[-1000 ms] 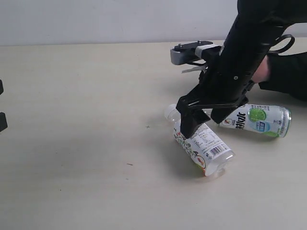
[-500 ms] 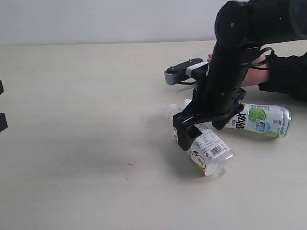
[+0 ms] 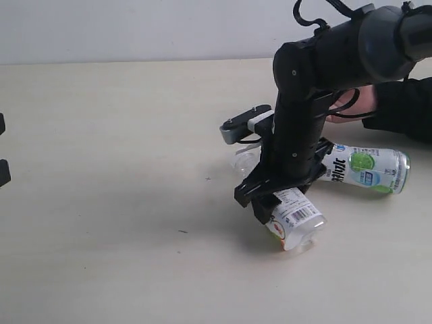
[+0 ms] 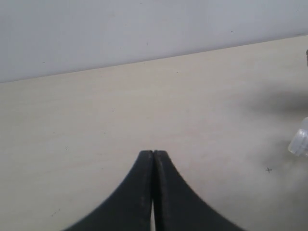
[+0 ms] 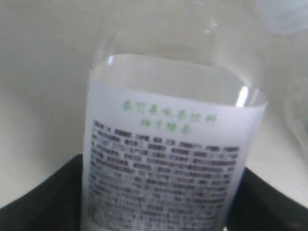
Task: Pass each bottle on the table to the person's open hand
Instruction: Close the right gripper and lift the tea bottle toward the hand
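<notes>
- My exterior view sits a little above the table (image 3: 101, 135) and looks across it to the wall (image 3: 135, 27) from middle range.
- My left wrist view looks out along the left gripper (image 4: 153, 154), low over bare table, toward the same wall.
- My right wrist view is very close to the text-label bottle (image 5: 168, 163), which fills the frame. The exterior view shows that bottle too, under the right arm (image 3: 304, 101).

Table (image 3: 101, 135): nutrition-text bottle (image 3: 295, 214), lime bottle (image 3: 368, 167)
</notes>
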`<state>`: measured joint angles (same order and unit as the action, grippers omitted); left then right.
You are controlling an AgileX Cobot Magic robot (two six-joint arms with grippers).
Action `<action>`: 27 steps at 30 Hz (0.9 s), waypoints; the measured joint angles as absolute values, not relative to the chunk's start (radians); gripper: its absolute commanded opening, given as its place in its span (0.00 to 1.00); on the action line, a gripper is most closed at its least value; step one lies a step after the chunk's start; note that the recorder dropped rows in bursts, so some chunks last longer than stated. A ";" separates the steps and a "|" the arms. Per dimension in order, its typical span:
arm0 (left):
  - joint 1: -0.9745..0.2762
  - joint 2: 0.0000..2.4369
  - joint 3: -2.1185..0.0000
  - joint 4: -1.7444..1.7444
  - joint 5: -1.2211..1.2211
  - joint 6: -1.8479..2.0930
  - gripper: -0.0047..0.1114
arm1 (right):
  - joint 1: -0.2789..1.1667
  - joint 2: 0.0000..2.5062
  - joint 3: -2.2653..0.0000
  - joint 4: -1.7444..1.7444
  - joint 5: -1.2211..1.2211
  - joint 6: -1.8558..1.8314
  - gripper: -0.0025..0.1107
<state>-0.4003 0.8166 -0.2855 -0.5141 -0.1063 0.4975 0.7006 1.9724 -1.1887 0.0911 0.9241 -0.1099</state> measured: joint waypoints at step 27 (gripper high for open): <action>-0.400 0.817 -0.285 -0.514 -0.106 0.498 0.04 | 0.602 1.763 -1.559 0.080 1.040 0.000 0.02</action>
<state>-0.4003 0.8166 -0.2855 -0.5141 -0.1063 0.4975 0.6016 1.7625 -1.5592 0.0801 1.0396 0.0000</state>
